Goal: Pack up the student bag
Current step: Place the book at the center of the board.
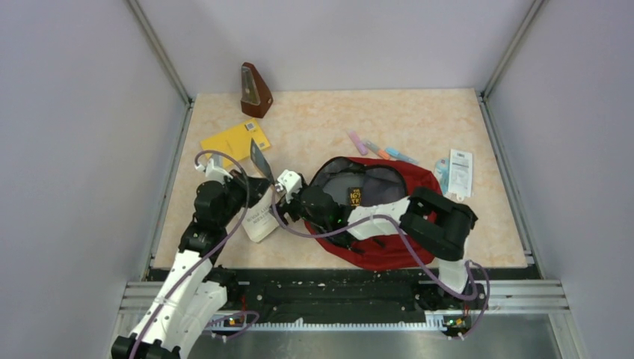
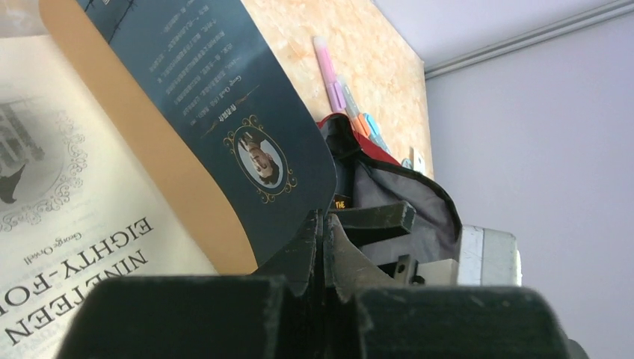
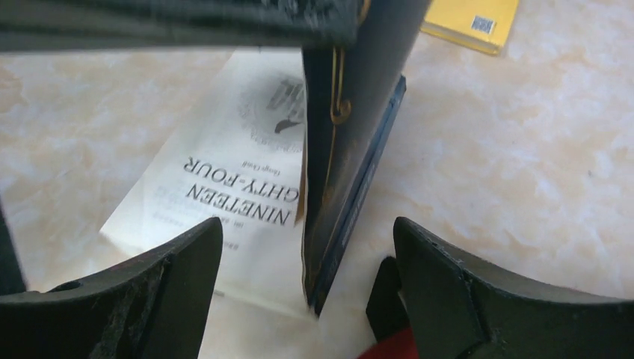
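The student bag (image 1: 389,247), dark red with its mouth unzipped and a grey lining showing, lies at the front right of the table; its opening (image 2: 396,194) also shows in the left wrist view. An open paperback (image 1: 259,218) lies left of it, its white title page (image 3: 224,172) facing up. Its dark blue cover (image 1: 259,161) (image 2: 224,97) (image 3: 351,127) stands raised. My left gripper (image 1: 253,183) (image 2: 323,235) is shut on that cover's edge. My right gripper (image 1: 288,187) (image 3: 306,228) reaches across the bag and is open, its fingers either side of the raised cover without touching it.
A yellow book (image 1: 235,140) (image 3: 471,22) lies behind the paperback, and a brown metronome (image 1: 256,91) stands at the back left. Several highlighters (image 1: 374,148) (image 2: 333,75) lie behind the bag. A white packet (image 1: 460,172) lies at its right. Metal rails edge the table.
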Motion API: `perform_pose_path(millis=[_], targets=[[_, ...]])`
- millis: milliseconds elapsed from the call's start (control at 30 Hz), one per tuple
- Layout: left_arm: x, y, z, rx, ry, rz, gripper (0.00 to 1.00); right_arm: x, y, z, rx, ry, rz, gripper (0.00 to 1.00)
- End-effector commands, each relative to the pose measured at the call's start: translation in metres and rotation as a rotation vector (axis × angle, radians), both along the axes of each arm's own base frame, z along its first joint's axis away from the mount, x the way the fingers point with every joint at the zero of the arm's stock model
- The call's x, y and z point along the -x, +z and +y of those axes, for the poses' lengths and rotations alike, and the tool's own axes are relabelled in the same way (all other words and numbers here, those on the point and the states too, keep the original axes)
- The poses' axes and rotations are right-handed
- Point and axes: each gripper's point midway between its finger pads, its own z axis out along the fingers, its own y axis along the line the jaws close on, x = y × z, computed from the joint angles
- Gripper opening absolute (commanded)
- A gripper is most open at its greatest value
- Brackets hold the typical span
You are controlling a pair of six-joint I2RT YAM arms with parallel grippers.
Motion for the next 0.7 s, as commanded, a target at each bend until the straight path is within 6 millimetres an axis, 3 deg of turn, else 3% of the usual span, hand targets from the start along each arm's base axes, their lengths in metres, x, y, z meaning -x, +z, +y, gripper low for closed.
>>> perform_pose_path(millis=[0, 133, 233, 300, 433, 567, 667], targets=[[0.003, 0.014, 0.002, 0.038, 0.023, -0.032, 0.0, -0.03, 0.037, 0.026, -0.068, -0.106, -0.179, 0.79], [0.009, 0.017, 0.006, 0.039, 0.037, -0.034, 0.0, -0.054, 0.033, 0.018, -0.028, -0.23, -0.263, 0.51], [0.015, 0.017, 0.009, 0.033, 0.046, -0.036, 0.0, -0.062, 0.038, 0.012, -0.005, -0.27, -0.322, 0.15], [0.017, 0.015, 0.014, 0.014, 0.068, -0.031, 0.1, -0.062, 0.048, 0.006, 0.003, -0.275, -0.351, 0.0], [0.022, 0.008, 0.03, -0.034, 0.14, -0.015, 0.64, -0.058, 0.089, -0.012, -0.016, -0.292, -0.409, 0.0], [0.025, 0.012, 0.031, -0.018, 0.148, -0.021, 0.81, -0.051, 0.127, -0.038, -0.03, -0.312, -0.463, 0.0], [0.026, 0.02, 0.025, 0.072, 0.139, -0.023, 0.89, -0.042, 0.136, -0.05, -0.033, -0.285, -0.476, 0.0]])
